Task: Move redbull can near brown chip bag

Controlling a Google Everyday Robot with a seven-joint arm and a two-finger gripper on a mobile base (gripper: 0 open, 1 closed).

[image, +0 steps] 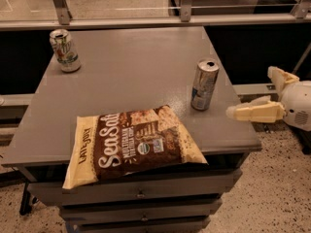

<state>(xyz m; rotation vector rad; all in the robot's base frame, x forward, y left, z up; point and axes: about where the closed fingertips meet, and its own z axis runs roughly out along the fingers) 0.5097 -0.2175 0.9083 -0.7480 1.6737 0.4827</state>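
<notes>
**Table**: grey flat top, seen from the front and above. Drawers are stacked below the front edge. It stands on a speckled floor, with a pale rail running across behind it.

**Redbull can**: slim and silver-grey with bluish patches. It stands upright on the right half of the top, open end up. It is just beyond the bag's far right corner, near it but not touching.

**Chip bag**: large, with a dark brown centre and pale yellow ends. It lies flat along the front of the top, lettering up, turned slightly askew. Its near left corner hangs past the front edge.

**Second can**: white and green, wider than the first. It stands upright at the far left corner, well apart from the bag and the redbull can.

**Gripper**: cream-coloured, at the table's right side, pointing left. In this view its tip overlaps the table's right edge. It sits to the right of the redbull can and a little nearer the front, clear of it. It is spread wide open. The white arm runs out of the picture on the right.
</notes>
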